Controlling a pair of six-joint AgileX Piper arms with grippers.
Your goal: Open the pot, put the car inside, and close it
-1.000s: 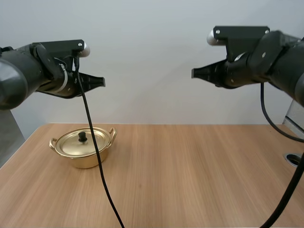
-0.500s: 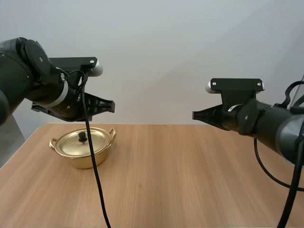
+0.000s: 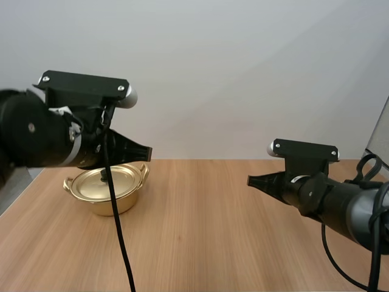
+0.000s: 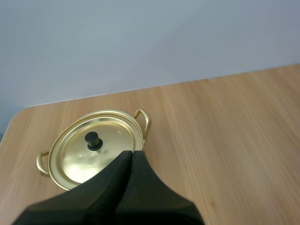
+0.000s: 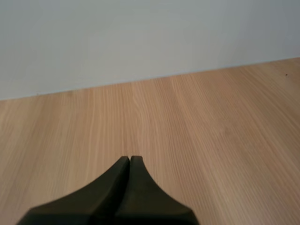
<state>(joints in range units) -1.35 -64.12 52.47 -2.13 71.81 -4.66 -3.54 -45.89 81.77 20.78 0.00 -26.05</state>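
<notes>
A gold pot (image 3: 107,191) with its lid on and a black knob (image 4: 93,139) stands at the table's left. My left gripper (image 3: 148,152) hovers just above and to the right of the pot, fingers pressed together as one dark wedge (image 4: 131,154) with nothing held. My right gripper (image 3: 250,180) hangs low over the table's right half, its fingers also together (image 5: 130,159) over bare wood. The pot (image 4: 92,148) sits just beyond the left fingertips.
The wooden table (image 3: 200,231) stretches wide between the pot and my right arm. Its rounded far left corner (image 4: 21,115) lies behind the pot. A plain wall rises behind the table's far edge.
Only the right arm has come down toward the table. The left gripper moved at about the same height; the right gripper sank to low over the right half. The pot has not moved.
</notes>
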